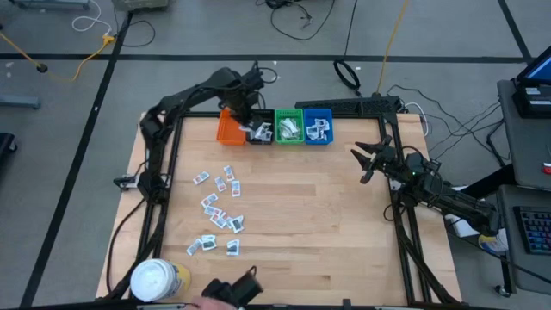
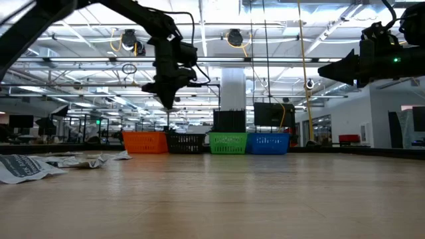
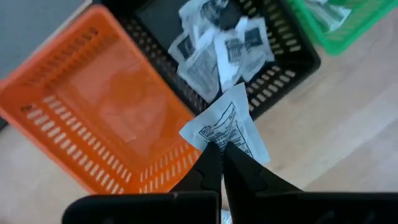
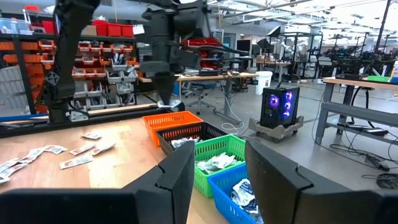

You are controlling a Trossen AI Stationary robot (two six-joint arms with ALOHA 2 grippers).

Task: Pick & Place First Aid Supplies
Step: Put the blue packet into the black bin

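My left gripper (image 1: pixel 244 120) hangs over the far row of bins and is shut on a white sachet with dark print (image 3: pixel 227 127). It is above the seam between the orange bin (image 3: pixel 93 106) and the black bin (image 3: pixel 273 68). The black bin holds several white sachets (image 3: pixel 217 43). More first aid supplies (image 1: pixel 219 211) lie scattered flat on the table's left half. At the right side, my right gripper (image 1: pixel 366 159) waits open and level, holding nothing. My left gripper pinches the sachet at one edge (image 3: pixel 217 142) between its two fingertips, which point down from above. The sachet is lifted clear and sticks out past the fingertips, over the orange bin's wall and the black bin's near corner.
A green bin (image 1: pixel 288 127) and a blue bin (image 1: pixel 318 127) stand right of the black one; both hold packets. A white-lidded yellow tub (image 1: pixel 159 280) sits at the near left corner. The wooden table (image 1: pixel 327 215) is bare in its middle and right parts.
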